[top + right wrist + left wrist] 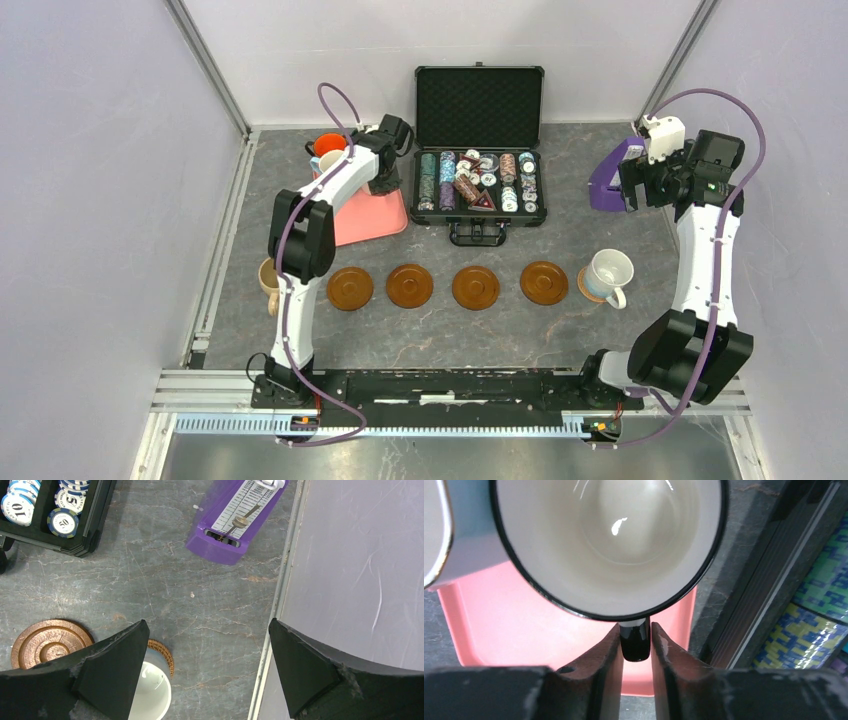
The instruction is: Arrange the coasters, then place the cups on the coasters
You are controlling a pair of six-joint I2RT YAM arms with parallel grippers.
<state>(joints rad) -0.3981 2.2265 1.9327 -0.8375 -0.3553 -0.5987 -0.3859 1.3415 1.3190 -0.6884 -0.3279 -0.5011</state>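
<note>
In the left wrist view my left gripper (636,640) is slightly open around the black handle of a white cup with a dark rim (609,540), standing on the pink tray (524,625). A pale cup (434,530) stands beside it. Several brown coasters lie in a row (350,288) (410,286) (476,287) (544,283). A light blue cup (608,273) stands on the woven coaster (162,652). A tan cup (267,280) sits at the row's left end, and an orange cup (328,144) on the tray. My right gripper (207,621) hangs open and empty, high at the right.
An open black case of poker chips (478,180) stands at the back centre. A purple metronome (607,180) lies near the right wall. The pink tray (365,220) lies left of the case. Walls and metal rails enclose the table on the left, right and back.
</note>
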